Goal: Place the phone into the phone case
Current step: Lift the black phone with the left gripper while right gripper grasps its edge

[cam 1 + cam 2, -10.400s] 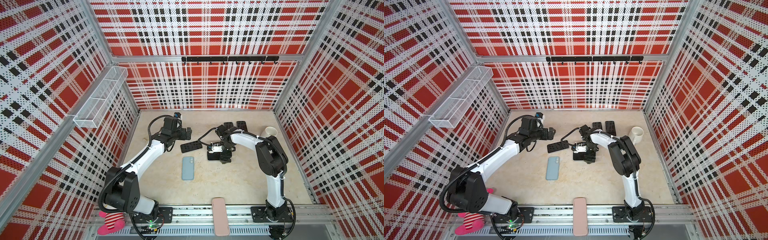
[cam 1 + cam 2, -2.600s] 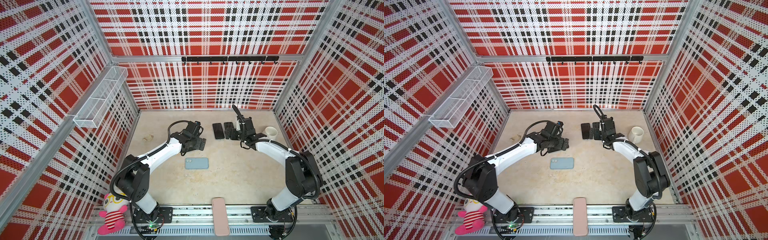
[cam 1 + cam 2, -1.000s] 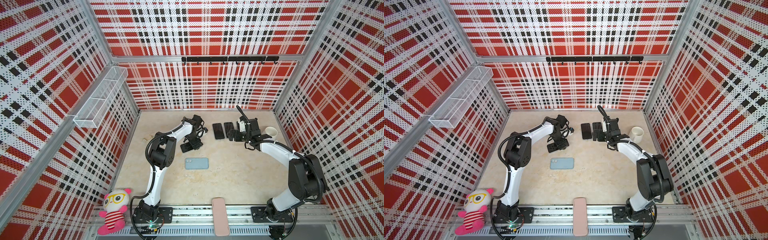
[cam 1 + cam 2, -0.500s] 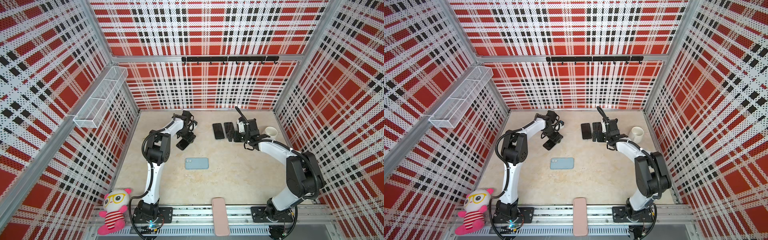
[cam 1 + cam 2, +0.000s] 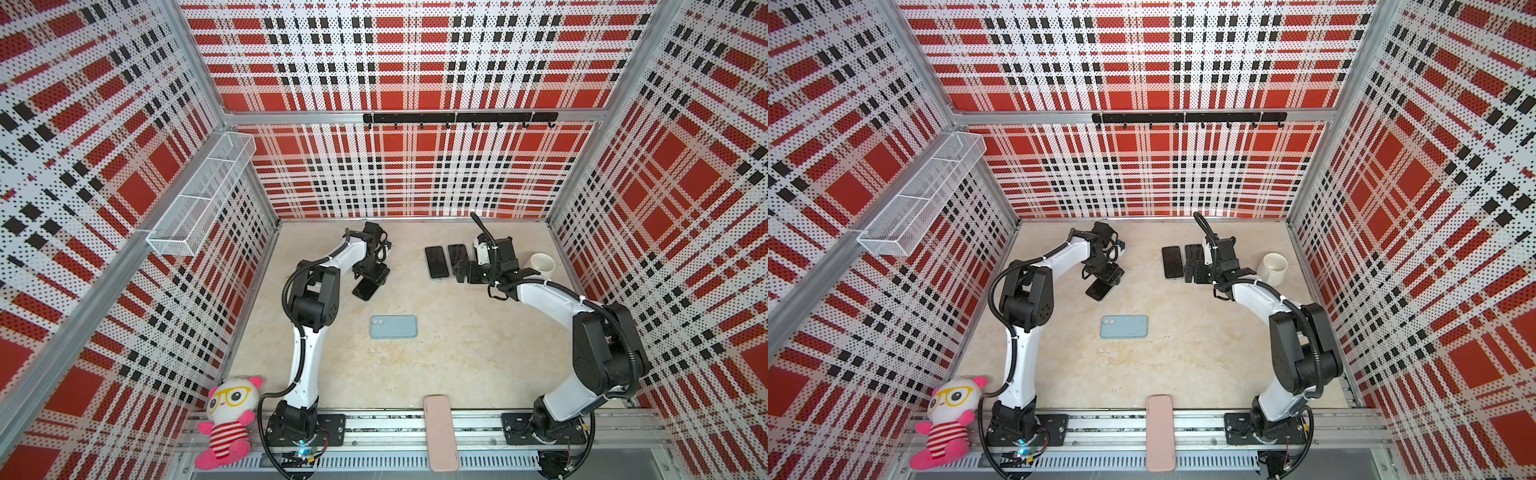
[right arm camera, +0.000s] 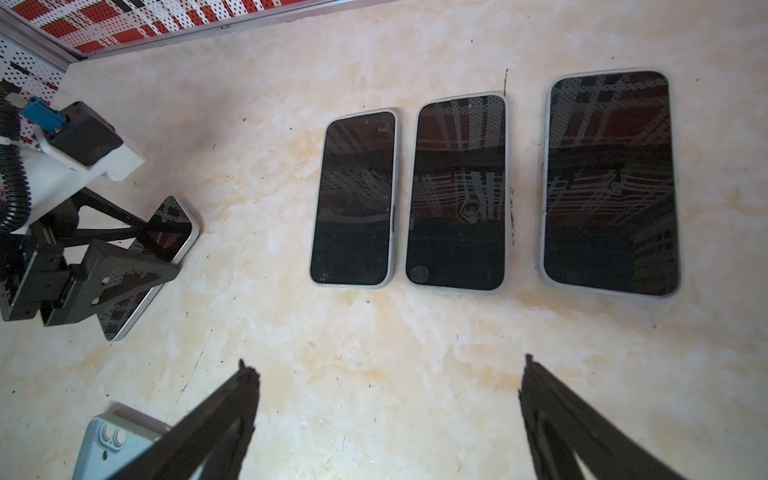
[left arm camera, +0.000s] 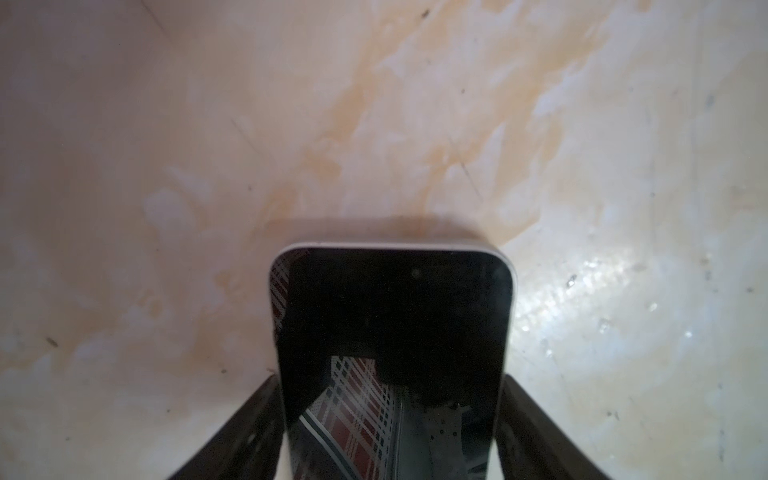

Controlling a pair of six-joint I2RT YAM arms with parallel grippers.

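**Left claw at the phone, case waiting mid-table**

My left gripper (image 7: 388, 378) is down over the phone (image 7: 390, 316). One of its fingers (image 7: 253, 419) runs along each long edge, and the jaws are set roughly to the phone's width. In the left wrist view they look to be against the frame on both sides. Whether that is a real pinch or a bare touch, I cannot tell. The phone is screen-up and low over the table (image 5: 457, 353), possibly resting on it. Its far end sticks out past the fingertips.

I read this as the pick-up step, since nothing is in the case yet. The phone case (image 5: 393, 326), light blue, lies flat in the middle of the table, well apart from the phone and toward the front. Next I'd want a firm hold confirmed, then a lift and a carry over to the case. The phone's long axis needs turning to match, because the two lie at different angles in both top views. Camera cut-outs show at one end of the case. I can't be sure which face is up, and that decides whether the phone can drop in at all.

For room, there is bare table between phone and case, with nothing in the way. The left wall (image 5: 232, 291) is near my arm's elbow. My right gripper (image 6: 386, 415) hangs wide open and empty by the row of three phones (image 6: 457, 191). The white cup (image 5: 542, 262) stands just beyond, and all of it is well off my line.
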